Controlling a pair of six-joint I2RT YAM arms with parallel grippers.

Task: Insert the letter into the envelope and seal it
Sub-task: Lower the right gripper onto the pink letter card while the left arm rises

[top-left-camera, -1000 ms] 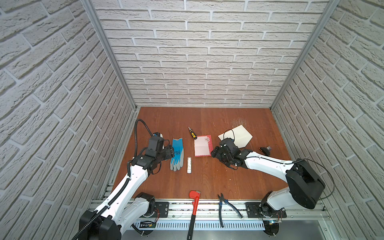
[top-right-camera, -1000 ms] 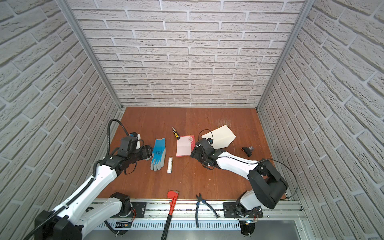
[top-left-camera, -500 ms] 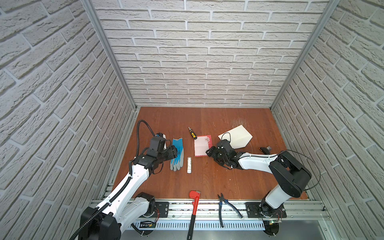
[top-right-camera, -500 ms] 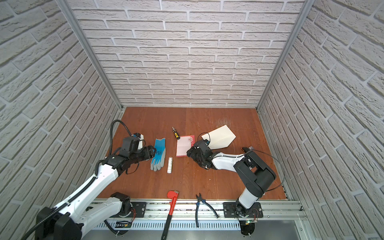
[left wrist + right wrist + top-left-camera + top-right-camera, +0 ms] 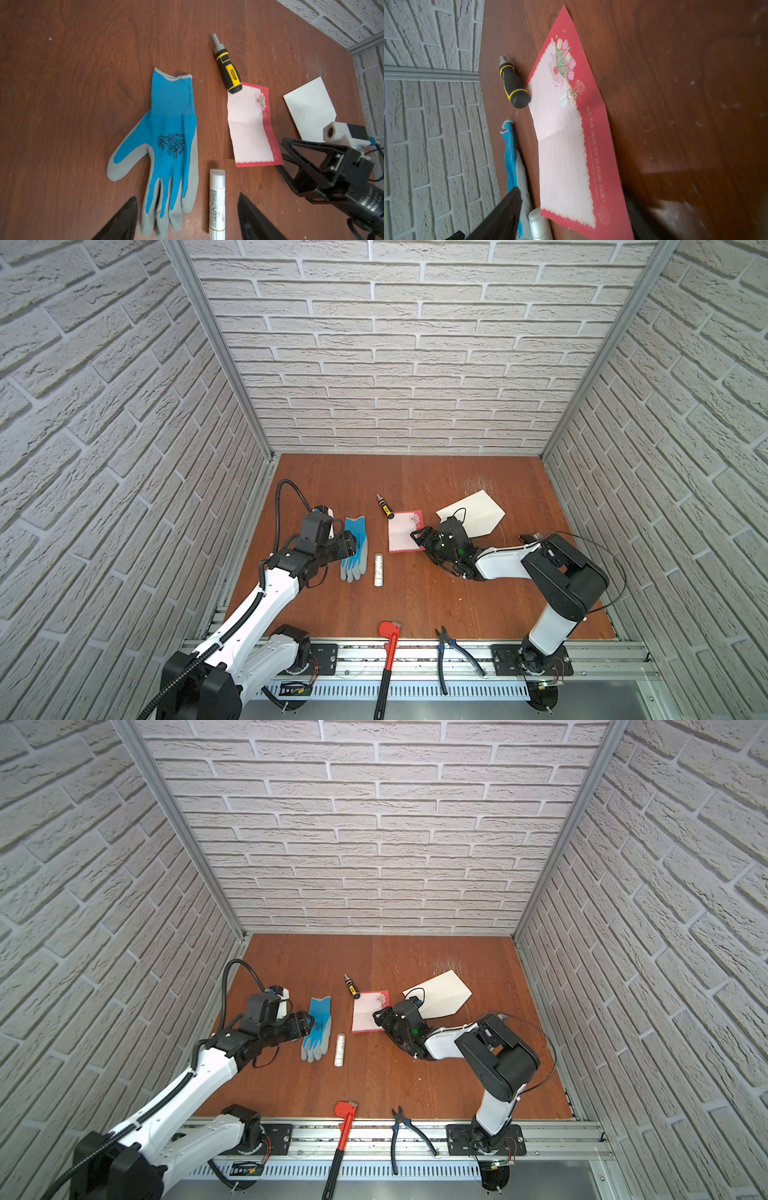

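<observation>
Left end effector [image 5: 352, 542] is open and empty over the blue glove [image 5: 357, 558]. The screwdriver [image 5: 385, 507] butt touches the letter [image 5: 400, 534], which lies flat on the bench [image 5: 415, 605]. The right end effector [image 5: 417, 540], jaws apart at its red edge, might shove the paper instead of pinching it. The envelope [image 5: 478, 512] sits just beyond.

- Letter [image 5: 400, 533] lies flat on the table [image 5: 415, 605], at the right gripper's [image 5: 417, 540] tips, to its left.
- Envelope [image 5: 473, 512] lies behind that gripper, apart from the letter.
- Screwdriver [image 5: 385, 506] touches the letter's far left corner.
- Glove [image 5: 357, 562] lies at the left gripper's [image 5: 352, 542] tips.
- Tube [image 5: 378, 569] lies between glove and letter.
</observation>
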